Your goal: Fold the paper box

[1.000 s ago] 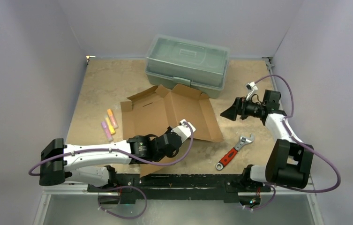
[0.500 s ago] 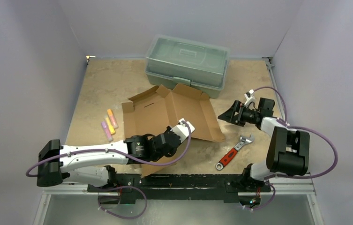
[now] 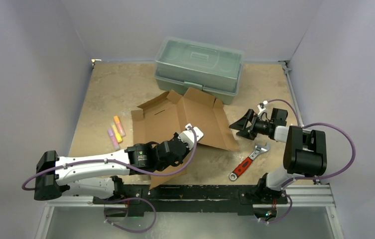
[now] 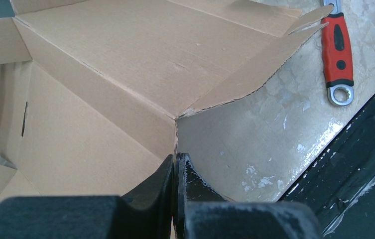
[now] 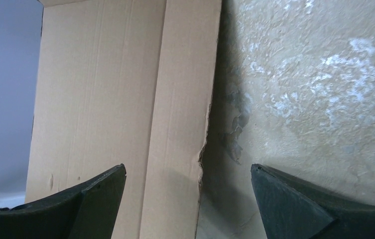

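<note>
The left arm [image 3: 95, 167] lies low, stretched from the near left toward the middle, with its wrist over the near part of the paper box [image 3: 175, 117]. The left gripper [image 4: 175, 167] is closed tight on the edge of a near flap. The right arm [image 3: 302, 149] is folded, its forearm pointing left. The right gripper [image 5: 187, 169] is spread wide and holds nothing, just at the right edge of the box. The box lies unfolded in the middle of the table [image 3: 105, 89], its far flaps raised.

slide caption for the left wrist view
Left gripper pinches a flap edge of the paper box; a red-handled wrench lies nearby.
</note>
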Controlling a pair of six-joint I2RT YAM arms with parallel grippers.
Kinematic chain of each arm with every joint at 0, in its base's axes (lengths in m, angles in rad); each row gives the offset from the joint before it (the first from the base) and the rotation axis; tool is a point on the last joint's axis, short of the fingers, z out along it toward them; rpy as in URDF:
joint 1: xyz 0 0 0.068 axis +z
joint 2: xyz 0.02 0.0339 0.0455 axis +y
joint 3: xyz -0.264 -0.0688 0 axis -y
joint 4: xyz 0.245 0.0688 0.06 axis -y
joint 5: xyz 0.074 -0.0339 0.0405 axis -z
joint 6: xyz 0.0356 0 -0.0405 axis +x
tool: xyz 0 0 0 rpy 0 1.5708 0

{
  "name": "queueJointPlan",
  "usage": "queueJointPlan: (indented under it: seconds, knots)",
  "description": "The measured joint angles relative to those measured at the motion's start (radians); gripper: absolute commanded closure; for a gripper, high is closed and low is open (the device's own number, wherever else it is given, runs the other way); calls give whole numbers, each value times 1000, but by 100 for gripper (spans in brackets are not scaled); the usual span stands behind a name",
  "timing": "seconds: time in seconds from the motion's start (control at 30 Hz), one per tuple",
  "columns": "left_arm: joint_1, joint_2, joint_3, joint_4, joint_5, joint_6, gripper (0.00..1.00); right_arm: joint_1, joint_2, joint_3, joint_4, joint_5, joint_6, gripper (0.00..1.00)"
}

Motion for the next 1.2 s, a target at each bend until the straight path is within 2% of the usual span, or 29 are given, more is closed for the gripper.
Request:
queueJointPlan:
  seconds: [0.3,0.47,0.6,0.77,1.03,1.2]
  knots:
    - [0,-44,0,20,13,-31,100,40,55,-13,71,-57,83,1]
    - [0,-79,-20,57,27,-59,100,76,78,-30,170,-116,185,1]
    - [0,-85,-46,77,49,-81,100,96,63,-61,325,-164,311,6]
    - [0,-84,-63,80,78,-94,100,93,-15,-99,464,-187,430,17]
    - [0,-74,-63,79,130,-108,100,80,-105,-85,396,-167,369,39]
    - [0,-39,-63,83,178,-108,100,79,-119,-40,244,-111,246,66]
